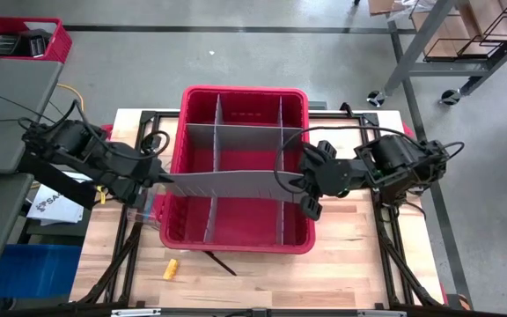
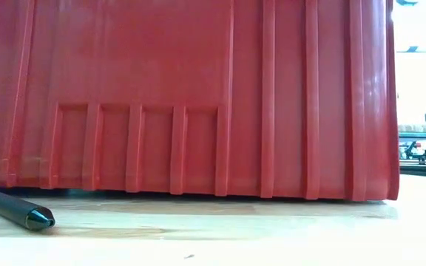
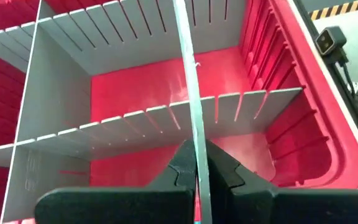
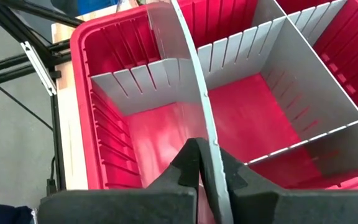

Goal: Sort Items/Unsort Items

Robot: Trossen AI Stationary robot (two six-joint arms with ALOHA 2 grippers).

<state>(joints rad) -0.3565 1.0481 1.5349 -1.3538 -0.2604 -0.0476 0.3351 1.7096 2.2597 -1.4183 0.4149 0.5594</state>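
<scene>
Both sets of jaws are clamped tight on the same thing: a long grey divider panel (image 1: pixel 227 182) held flat across the red bin (image 1: pixel 202 232), above its rim. The left gripper (image 1: pixel 159 179) pinches the panel's end over the bin's left wall, and the right gripper (image 1: pixel 304 183) pinches the opposite end, inside the bin's right wall. In each wrist view the panel runs edge-on straight out from between the dark fingers (image 3: pixel 219 171), bowing slightly toward the other arm.

Below the held panel the bin keeps its other grey dividers (image 1: pixel 236 129), which cross to form compartments; those I can see into show only bare red floor.

The items lie outside the bin, on the wooden worktop (image 1: pixel 341 273), nearer the front edge than either set of jaws. A small yellow piece (image 1: pixel 172 269) sits below and slightly right of the left jaws, clear of the bin. A thin dark stick (image 1: pixel 222 261) lies slanted just right of it, its upper end by the bin's front wall.
</scene>
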